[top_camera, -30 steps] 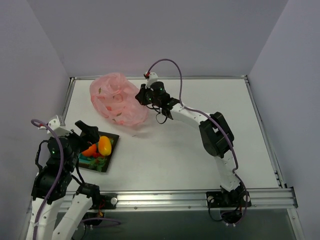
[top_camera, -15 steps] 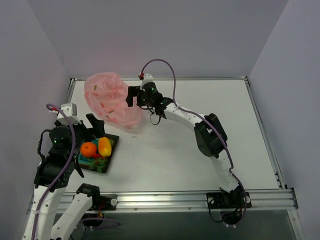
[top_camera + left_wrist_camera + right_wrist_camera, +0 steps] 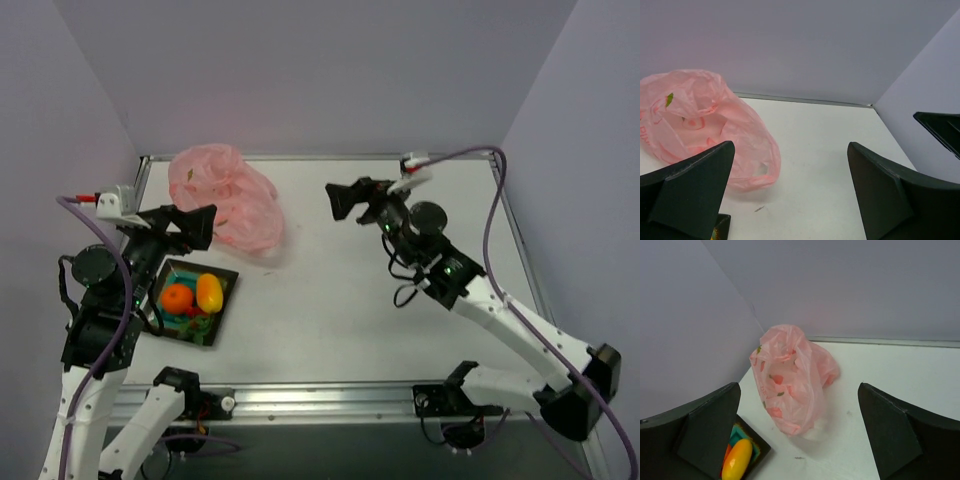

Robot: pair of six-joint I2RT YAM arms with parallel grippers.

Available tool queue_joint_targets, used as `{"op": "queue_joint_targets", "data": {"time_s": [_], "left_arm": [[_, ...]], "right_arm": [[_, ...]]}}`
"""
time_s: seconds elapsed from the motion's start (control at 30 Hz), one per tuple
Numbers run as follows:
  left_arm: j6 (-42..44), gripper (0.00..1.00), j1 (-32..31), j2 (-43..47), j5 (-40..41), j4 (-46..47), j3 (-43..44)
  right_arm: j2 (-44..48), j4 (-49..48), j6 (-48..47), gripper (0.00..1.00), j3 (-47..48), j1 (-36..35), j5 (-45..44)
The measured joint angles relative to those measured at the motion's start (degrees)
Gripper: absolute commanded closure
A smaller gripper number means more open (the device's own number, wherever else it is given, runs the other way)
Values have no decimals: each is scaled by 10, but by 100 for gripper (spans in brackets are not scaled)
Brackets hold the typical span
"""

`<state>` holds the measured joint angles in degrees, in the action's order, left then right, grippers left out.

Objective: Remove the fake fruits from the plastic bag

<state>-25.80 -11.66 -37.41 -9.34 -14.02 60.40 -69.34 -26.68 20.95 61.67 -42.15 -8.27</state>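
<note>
At the far left of the table (image 3: 400, 320) the plastic bag (image 3: 228, 205) lies slumped. Just beside its near edge, the dark tray (image 3: 228, 292) holds the fake fruits: the orange fruit (image 3: 177, 298), the yellow-orange fruit (image 3: 209, 292) and what looks like the red piece (image 3: 192, 311). The left gripper (image 3: 200, 228) hangs over the bag's near edge with its jaws spread wide and nothing between them. The right gripper (image 3: 338, 203), equally spread and empty, is raised well to the right of the bag.

The unloading looks done or nearly so. The sound move now is to make sure the film hides no further fruit, and to keep both arms high enough not to snag the thin plastic. The overhead view alone shows all three pieces in the tray. The right wrist view shows only the yellow-orange fruit, a strip of red-orange fruit beside it and a teal corner below the bag. The left wrist view shows the bag up close, with its handle loop and printed marks, but no fruit. No view looks inside the bag, so I cannot tell whether it is empty
</note>
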Motion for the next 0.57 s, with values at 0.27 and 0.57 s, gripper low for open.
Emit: {"op": "queue_joint_targets", "data": {"time_s": [0.27,0.57], "left_arm": [[24,6,0,24,5,-41,0],[58,6,0,107,40,-98,-29]], "right_arm": [[198,135,2,0,-108,-7,-75],[428,189,4,0,-188,-7,-152]]}}
